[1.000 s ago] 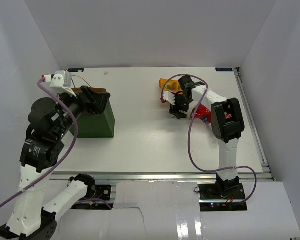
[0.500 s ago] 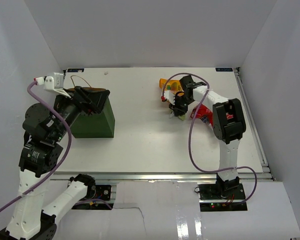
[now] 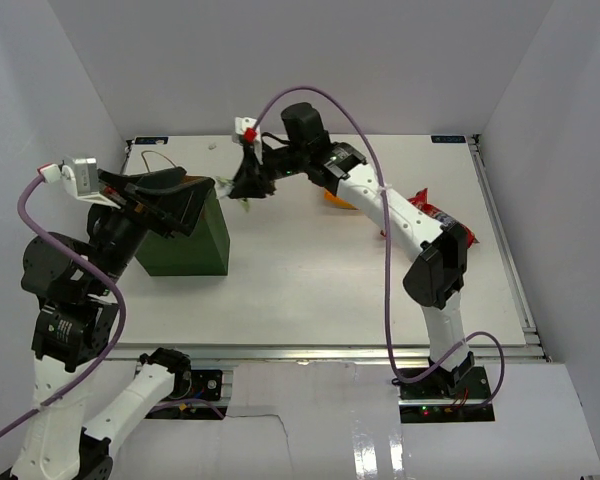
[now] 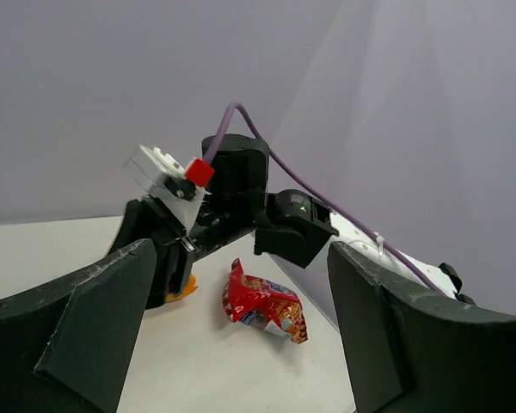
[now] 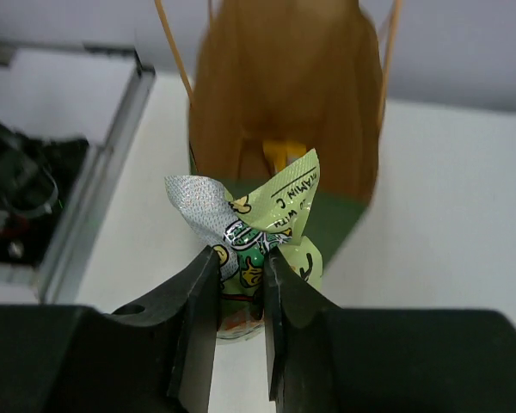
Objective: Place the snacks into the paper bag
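The paper bag, dark green outside, stands at the table's left; its brown inside faces my right wrist camera, with something yellow in it. My right gripper hangs just right of the bag's mouth, shut on a small green sachet that sticks up between the fingers. My left gripper hovers high above the bag, jaws wide open with nothing between them. The red chip bag lies at the right. An orange-yellow pouch lies partly under the right arm.
The right arm stretches across the table's back half from its base at the near right. White walls close in the left, back and right. A metal rail runs along the right edge.
My right gripper shut on the green sachet at the snack pile, then swung left across the table to the bag's mouth. The left arm drew back a little to the left.
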